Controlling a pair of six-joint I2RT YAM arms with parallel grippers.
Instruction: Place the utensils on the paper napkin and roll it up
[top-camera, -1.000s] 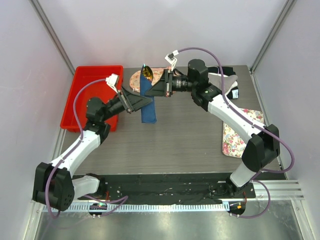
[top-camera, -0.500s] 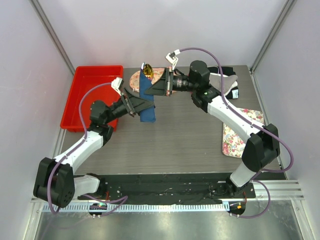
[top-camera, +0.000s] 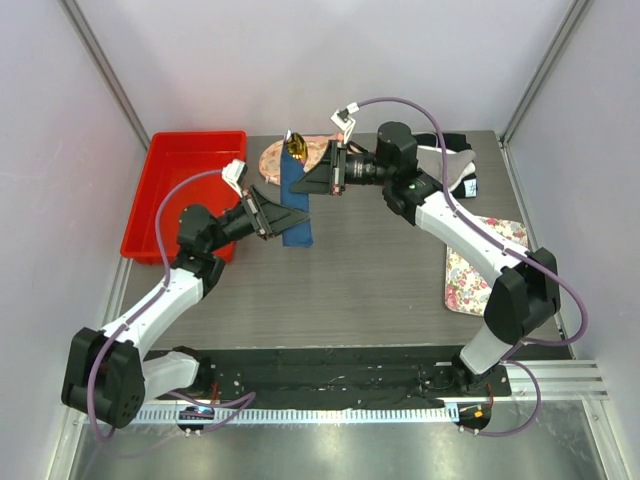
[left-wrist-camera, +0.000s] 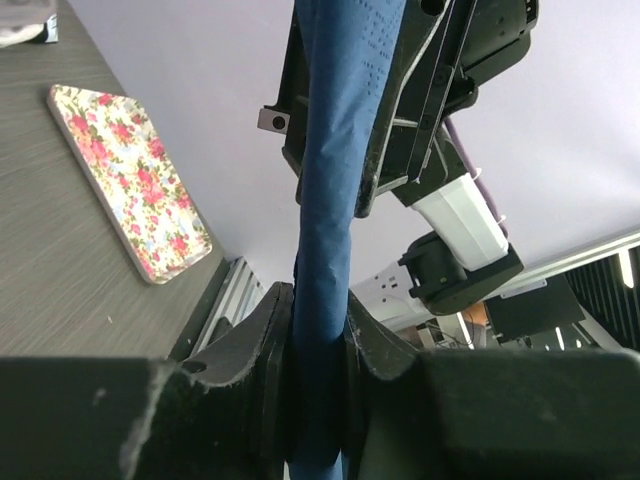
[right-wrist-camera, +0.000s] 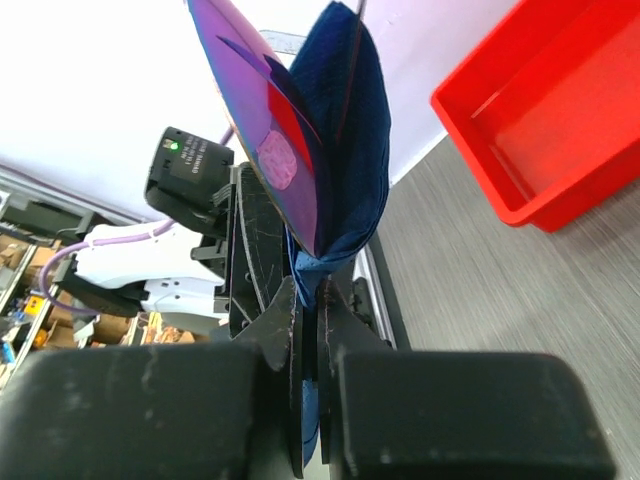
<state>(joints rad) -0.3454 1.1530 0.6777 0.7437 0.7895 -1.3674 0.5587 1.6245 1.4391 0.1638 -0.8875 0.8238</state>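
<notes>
Two hands meet above the grey desk (top-camera: 380, 290) in the top view: the left hand (top-camera: 283, 216) and right hand (top-camera: 306, 180) both grip the dark blue paper napkin (top-camera: 296, 225), held upright between them. Left wrist view — fingers (left-wrist-camera: 258, 338) pinch the napkin's rolled body. Right wrist view — fingers (right-wrist-camera: 283, 318) clamp its lower fold, with shiny metallic utensils (right-wrist-camera: 255, 100) tucked inside.

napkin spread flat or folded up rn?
Folded: paper napkin is a narrow strip, pinched by left end effector and right end effector.
</notes>
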